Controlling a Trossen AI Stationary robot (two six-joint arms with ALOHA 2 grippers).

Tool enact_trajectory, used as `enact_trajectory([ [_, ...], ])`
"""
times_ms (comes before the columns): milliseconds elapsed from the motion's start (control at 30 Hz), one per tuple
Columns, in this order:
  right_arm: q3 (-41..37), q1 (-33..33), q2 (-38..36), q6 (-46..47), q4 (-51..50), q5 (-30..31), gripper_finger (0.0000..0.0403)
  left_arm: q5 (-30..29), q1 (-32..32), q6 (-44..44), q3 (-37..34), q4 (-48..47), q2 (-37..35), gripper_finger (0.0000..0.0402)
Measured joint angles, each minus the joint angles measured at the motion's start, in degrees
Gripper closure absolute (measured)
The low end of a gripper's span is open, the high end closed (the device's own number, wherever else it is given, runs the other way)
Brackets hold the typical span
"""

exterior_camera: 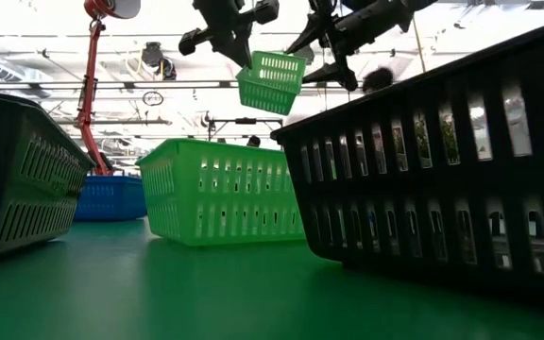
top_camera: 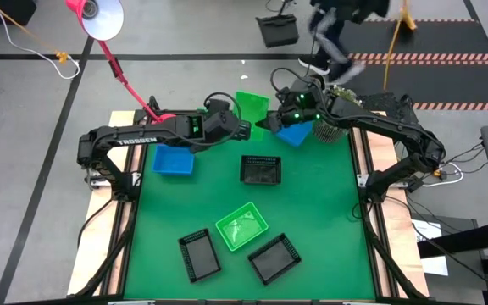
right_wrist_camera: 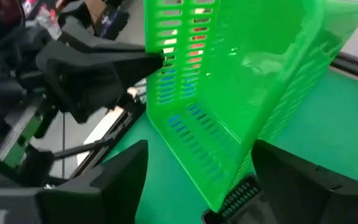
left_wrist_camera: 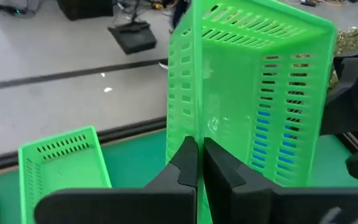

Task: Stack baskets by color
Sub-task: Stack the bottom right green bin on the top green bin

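**While the green basket hangs mid-air between both arms, we treat this as a handover to the left**

Step as we read it: the left gripper (top_camera: 246, 129) takes over the raised green basket (top_camera: 252, 105); the right gripper (top_camera: 271, 124) lets go. Judgement only.

Fingers:
- Left fingers (left_wrist_camera: 187, 163) are clenched on the basket's wall, pinching the thin plastic near a corner edge, one finger each side.
- Right fingers (right_wrist_camera: 120, 171) stand apart. The basket's lower edge sits in the gap between them, not pinched as far as we can see.

Where the basket is: up in the air over the far edge of the bench (top_camera: 329, 220), tilted on its side. The low view shows it well above everything else.

To do it well:
- Back the right arm out straight along the gap so neither finger drags the rim.
- Keep the left wrist steady. It's a pinch on one slatted wall, so the basket can swing or twist.
- Then carry it to another green basket and lower it squarely in. One (top_camera: 241, 226) sits near the front among three black baskets (top_camera: 259, 169); another (left_wrist_camera: 64, 162) shows in the left wrist view.
- A blue basket (top_camera: 174, 159) lies under the left arm, another blue one (top_camera: 293, 134) by the right gripper. Clear both on the way.
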Motion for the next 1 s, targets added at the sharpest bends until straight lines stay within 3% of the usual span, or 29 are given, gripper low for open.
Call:
enact_trajectory([
  [367,0.07,-1.69,-1.89,1.91,-4.63,-0.35,0.001,-0.07,-1.3,-5.56,-0.02,-4.62,-0.37,0.0396],
  [700,0.04,-1.95,-6.73,-3.46,-14.27,-0.04,0.0008,0.35,1.65,-12.13,0.13,-17.81,-2.23,0.0396],
  [1000,0.04,-1.63,-13.27,-12.91,-21.62,-9.01,0.0009,10.56,11.19,-6.73,0.04,-23.92,-4.52,0.0396],
])
